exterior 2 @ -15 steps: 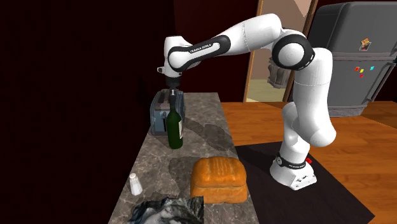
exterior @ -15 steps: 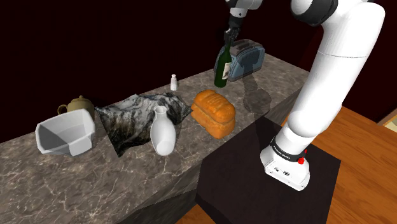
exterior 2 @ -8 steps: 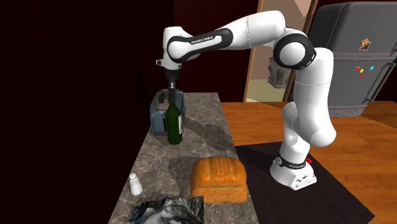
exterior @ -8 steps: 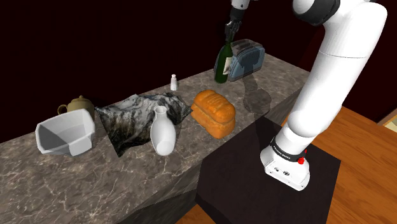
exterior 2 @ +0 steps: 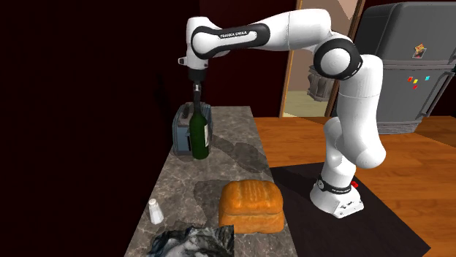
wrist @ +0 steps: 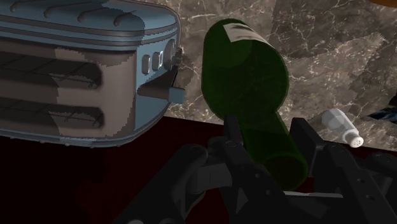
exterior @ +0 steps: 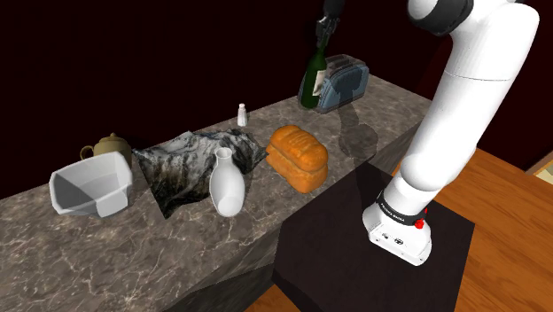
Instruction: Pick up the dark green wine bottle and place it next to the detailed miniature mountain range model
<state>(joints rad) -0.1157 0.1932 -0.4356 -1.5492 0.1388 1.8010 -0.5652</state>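
The dark green wine bottle [exterior: 311,83] hangs upright just above the marble counter [exterior: 372,124], in front of the blue-grey toaster [exterior: 345,81]. My gripper [exterior: 323,35] is shut on the bottle's neck from above. In the second exterior view the gripper [exterior 2: 196,100] clasps the neck and the bottle [exterior 2: 199,136] hovers beside the toaster [exterior 2: 181,132]. In the wrist view the fingers [wrist: 233,136] clamp the neck of the bottle [wrist: 245,79]. The grey-and-white mountain range model [exterior: 197,159] lies farther along the counter, toward the shoulder view's left.
An orange bread loaf [exterior: 299,156], a white vase [exterior: 227,183] and a small white shaker [exterior: 241,114] stand between the bottle and the model. A brown teapot [exterior: 110,146] and a white basin [exterior: 90,184] sit beyond. A fridge [exterior 2: 409,66] stands behind the arm.
My gripper has risen with the bottle in it, so the bottle has come up off the counter by the toaster. Nothing else has moved.
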